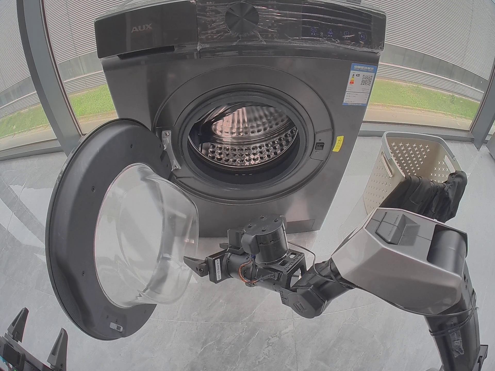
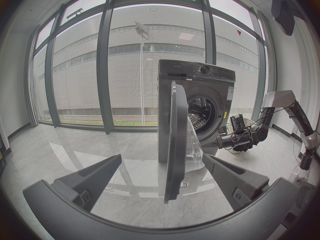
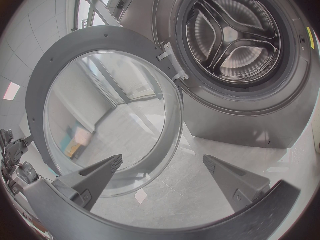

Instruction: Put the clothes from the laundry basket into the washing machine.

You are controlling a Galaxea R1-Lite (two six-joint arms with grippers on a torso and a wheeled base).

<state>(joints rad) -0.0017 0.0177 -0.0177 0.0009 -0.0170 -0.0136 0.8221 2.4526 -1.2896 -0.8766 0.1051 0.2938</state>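
Observation:
The grey washing machine (image 1: 330, 191) stands ahead with its round door (image 1: 77, 222) swung wide to the left. Its steel drum (image 1: 245, 135) holds no clothes. A pale perforated laundry basket (image 1: 407, 155) sits on the floor to the machine's right, with dark clothes (image 1: 430, 194) draped over its near rim. My right gripper (image 1: 192, 265) is low in front of the machine, close to the door's glass bowl, open and holding nothing (image 3: 161, 157). My left gripper (image 1: 38, 336) stays low at the near left, below the door, open and holding nothing (image 2: 163, 157).
The open door (image 2: 175, 140) stands edge-on between my left gripper and the machine (image 2: 206, 94). My right arm (image 1: 402, 253) crosses in front of the basket. Glossy tiled floor (image 1: 247, 331) lies free in front. Tall window frames (image 1: 41, 63) stand behind the machine.

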